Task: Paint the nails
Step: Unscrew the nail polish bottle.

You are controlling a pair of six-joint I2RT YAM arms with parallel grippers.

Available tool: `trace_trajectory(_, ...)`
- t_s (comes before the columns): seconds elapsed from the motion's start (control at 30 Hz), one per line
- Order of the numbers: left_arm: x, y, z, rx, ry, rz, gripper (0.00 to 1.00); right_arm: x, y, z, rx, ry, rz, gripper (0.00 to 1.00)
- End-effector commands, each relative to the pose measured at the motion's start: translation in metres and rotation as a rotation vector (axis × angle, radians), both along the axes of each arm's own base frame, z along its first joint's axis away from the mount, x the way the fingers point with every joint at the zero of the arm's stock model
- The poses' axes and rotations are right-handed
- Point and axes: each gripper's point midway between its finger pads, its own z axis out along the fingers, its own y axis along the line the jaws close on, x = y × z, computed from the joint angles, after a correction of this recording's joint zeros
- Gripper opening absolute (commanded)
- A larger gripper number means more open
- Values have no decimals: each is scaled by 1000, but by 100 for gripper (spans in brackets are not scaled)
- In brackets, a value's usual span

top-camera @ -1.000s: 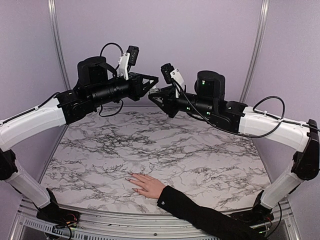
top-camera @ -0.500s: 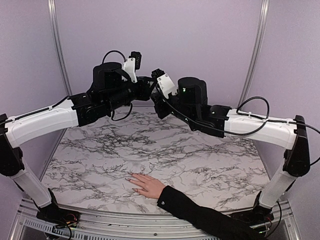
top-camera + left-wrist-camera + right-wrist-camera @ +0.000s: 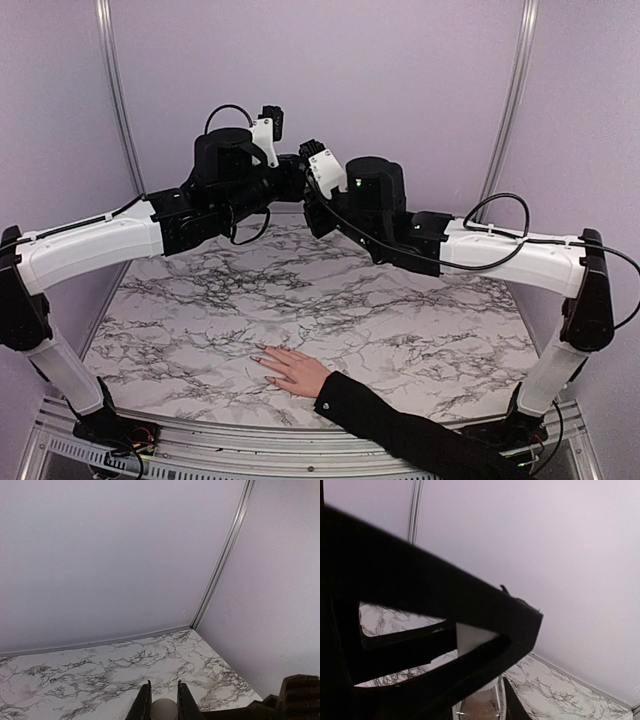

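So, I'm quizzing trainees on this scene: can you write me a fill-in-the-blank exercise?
The hand lies flat on the ___ table.
Its sleeve is ___.
The left gripper pinches a small ___ round thing.
It meets the right gripper high ___ the table.
Missing: marble; black; white; above.

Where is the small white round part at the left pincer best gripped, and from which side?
On its two opposite curved sides, one finger on each, as the left pincer grips it, shut on the white round part. It looks rounded, so a centred pinch should hold best. Come from the wrist camera's side: a black part stands close on its right in that view.
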Motion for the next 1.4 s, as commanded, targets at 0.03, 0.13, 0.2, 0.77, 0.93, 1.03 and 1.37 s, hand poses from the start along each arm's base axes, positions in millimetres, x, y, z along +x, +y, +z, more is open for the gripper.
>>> trace_trajectory(0.03, -25, 4, 19, 51, -72, -88, 23, -21, 0, 30, 76, -21, 119, 0)
trace_trajectory(0.13, -33, 16, 34, 36, -103, -120, 41, -34, -1, 26, 111, 15, 214, 0)
trace_trajectory(0.2, -40, 24, 43, 11, -126, -168, 50, -42, -2, 25, 126, 31, 272, 0)
trace_trajectory(0.77, -178, 49, 77, -25, -344, -999, 61, -182, 3, 66, 246, 136, 1132, 0)
trace_trajectory(0.93, -195, 46, 92, -64, -363, -1119, 56, -203, 4, 76, 252, 175, 1245, 0)
trace_trajectory(1.03, -203, 41, 94, -72, -392, -1145, 56, -208, 4, 83, 266, 186, 1274, 0)
trace_trajectory(1.37, -217, 21, 92, -88, -411, -1206, 46, -219, 13, 88, 283, 218, 1338, 0)
